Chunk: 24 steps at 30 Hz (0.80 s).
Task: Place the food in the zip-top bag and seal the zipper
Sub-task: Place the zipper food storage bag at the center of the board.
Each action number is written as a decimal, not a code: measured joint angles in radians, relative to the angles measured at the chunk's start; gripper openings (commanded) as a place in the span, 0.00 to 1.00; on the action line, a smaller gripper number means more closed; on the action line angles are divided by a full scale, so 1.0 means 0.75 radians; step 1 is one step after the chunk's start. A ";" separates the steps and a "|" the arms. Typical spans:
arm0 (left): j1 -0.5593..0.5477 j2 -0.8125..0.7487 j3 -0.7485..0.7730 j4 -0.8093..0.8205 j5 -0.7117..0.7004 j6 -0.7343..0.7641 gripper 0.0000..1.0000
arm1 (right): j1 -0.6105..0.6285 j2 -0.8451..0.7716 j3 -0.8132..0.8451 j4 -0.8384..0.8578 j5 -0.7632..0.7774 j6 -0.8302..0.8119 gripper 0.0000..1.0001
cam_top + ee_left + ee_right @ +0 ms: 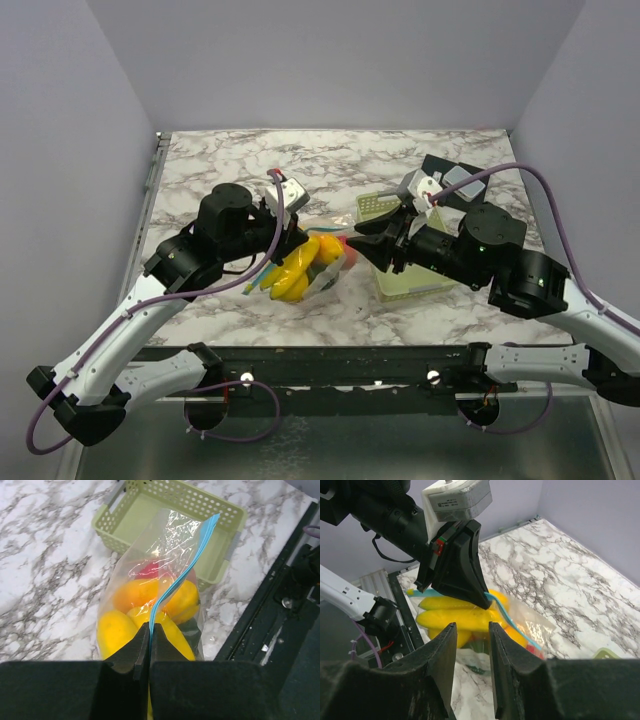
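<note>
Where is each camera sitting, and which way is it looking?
Top external: high behind the arms, looking down on the marble table; both arms show, bases at the bottom.
Left wrist: on the left arm, looking down past the left gripper, shut on the zipper, toward the green basket.
Right wrist: on the right arm, looking across through the open right gripper at the left gripper.
Shared: both wrist views show the zip-top bag of food.

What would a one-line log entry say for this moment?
left gripper: shut on zipper | right gripper: open, holding nothing | food: inside zip-top bag | seal: cannot tell
</note>
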 measured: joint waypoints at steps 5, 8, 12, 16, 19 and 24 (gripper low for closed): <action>0.000 0.011 0.022 0.006 -0.179 0.018 0.00 | 0.000 -0.042 -0.037 0.001 0.030 0.005 0.40; 0.000 0.023 0.044 0.020 -0.298 0.043 0.00 | 0.000 -0.057 -0.059 0.001 0.051 0.011 0.41; 0.000 0.030 0.046 0.054 -0.443 0.077 0.00 | 0.000 -0.068 -0.075 0.000 0.119 0.028 0.43; 0.000 0.054 0.047 0.093 -0.586 0.119 0.00 | 0.000 -0.075 -0.093 -0.002 0.193 0.040 0.47; 0.000 0.082 0.047 0.121 -0.689 0.158 0.00 | 0.000 -0.094 -0.131 -0.006 0.241 0.050 0.48; 0.016 0.111 0.047 0.164 -0.811 0.222 0.00 | 0.000 -0.135 -0.200 -0.026 0.309 0.074 0.51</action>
